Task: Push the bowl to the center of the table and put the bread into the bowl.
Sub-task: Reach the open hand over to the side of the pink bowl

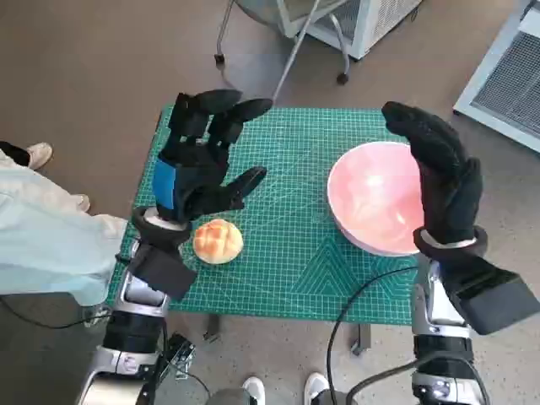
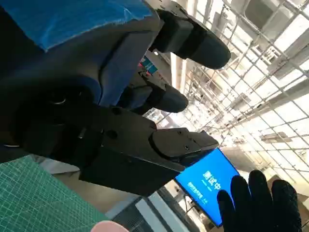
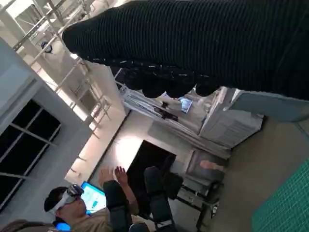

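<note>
In the head view a pink bowl (image 1: 375, 207) sits at the right of the frame on a green cutting mat (image 1: 295, 253) that covers the worktop, close to the mat's right edge and well off its middle. A round golden bread bun (image 1: 218, 240) lies on the mat at lower left of the frame, well apart from the bowl and outside it. The left robot hand (image 1: 202, 164), black with blue tape on its back, is raised above the mat just above the bun in the frame, its fingers spread wide and holding nothing; the bun shows beside its wrist, not touched. The right robot hand (image 1: 439, 173), in the black knitted glove, stands upright over the bowl's right rim with fingers extended and nothing in them; it does not touch the rim. In the left wrist view the left robot hand's fingers (image 2: 193, 41) are parted, and a blue screen (image 2: 207, 183) shows beyond them. In the right wrist view a person (image 3: 82, 212) wearing a headset sits in the lower left of the frame.
</note>
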Tool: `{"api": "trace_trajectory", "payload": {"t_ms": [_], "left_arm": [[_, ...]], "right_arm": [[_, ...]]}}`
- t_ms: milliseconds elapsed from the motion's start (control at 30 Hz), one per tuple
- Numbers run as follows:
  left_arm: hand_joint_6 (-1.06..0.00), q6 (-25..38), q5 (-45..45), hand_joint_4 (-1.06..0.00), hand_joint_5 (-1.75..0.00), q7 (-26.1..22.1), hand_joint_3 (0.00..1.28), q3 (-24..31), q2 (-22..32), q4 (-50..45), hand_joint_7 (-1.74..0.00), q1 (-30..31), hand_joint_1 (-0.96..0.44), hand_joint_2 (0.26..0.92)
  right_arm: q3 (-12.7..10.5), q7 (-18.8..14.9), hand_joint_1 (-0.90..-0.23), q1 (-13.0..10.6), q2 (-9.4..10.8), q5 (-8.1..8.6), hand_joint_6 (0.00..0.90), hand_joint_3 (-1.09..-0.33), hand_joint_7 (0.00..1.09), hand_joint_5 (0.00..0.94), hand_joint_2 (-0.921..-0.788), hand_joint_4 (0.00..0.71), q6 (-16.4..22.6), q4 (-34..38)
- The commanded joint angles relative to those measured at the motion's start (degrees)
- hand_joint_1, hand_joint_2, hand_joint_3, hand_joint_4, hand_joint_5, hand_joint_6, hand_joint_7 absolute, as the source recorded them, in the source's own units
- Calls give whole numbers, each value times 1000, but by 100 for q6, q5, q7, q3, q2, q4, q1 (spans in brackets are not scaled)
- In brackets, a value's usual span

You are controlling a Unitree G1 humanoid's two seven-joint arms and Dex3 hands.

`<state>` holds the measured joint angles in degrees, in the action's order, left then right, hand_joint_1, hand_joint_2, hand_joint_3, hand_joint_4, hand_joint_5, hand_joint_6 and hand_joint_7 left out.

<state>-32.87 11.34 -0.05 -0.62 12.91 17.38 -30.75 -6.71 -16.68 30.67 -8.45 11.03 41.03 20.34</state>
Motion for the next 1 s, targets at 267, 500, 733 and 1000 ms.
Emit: {"api": "trace_trajectory", "payload": {"t_ms": [267, 500, 733, 1000], "left_arm": [[-120, -22, 12, -113, -852, 69, 451, 32, 4, 35, -1055, 21, -71, 735], [-132, 4, 31, -116, -854, 73, 447, 40, 20, -33, -1058, 50, -67, 737], [-135, -8, 56, -117, -850, 88, 440, 63, 55, -17, -1051, 54, -77, 740], [-141, 20, 112, -123, -837, 123, 431, 83, 77, -41, -1040, 80, -69, 746]], "right_arm": [[-14, 50, -582, -60, 50, -18, 15, -749, 782, 1, -921, 365, -78, 114], [-15, 45, -584, -65, 46, -18, 17, -748, 782, 1, -921, 365, -70, 118], [-101, -30, -588, -69, -54, 93, 18, -745, 779, 1, -921, 365, -58, 140], [-496, -142, -594, -18, -369, 418, 10, -748, 772, 0, -921, 345, -5, 358]]}}
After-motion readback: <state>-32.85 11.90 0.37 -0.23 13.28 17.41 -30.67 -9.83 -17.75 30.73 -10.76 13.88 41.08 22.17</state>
